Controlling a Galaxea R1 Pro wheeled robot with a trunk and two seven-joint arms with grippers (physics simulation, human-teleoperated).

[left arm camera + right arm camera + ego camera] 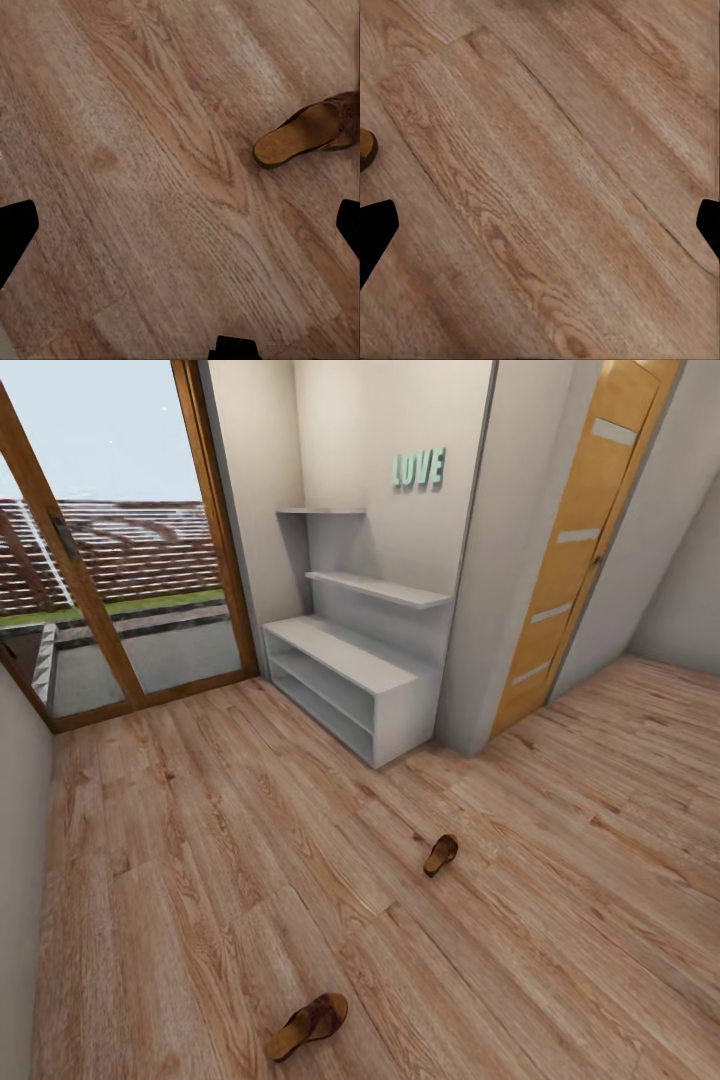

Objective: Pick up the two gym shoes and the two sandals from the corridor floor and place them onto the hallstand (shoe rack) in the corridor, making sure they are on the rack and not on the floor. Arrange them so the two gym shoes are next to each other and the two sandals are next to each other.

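Floor (250,840): light brown wood-grain planks, running from the glazed door to the far wall. Two sandals lie directly on it, well apart. Near sandal (307,1025): dark brown upper, tan insole, resting flat close to the lower edge of the head view; the same sandal (311,133) shows in the left wrist view, sole down on the planks. Far sandal (441,854): further out, between the near one and the rack. Rack (345,680): pale grey, standing on the floor against the wall; bench top, two open shelf rows and two upper shelves all bare.
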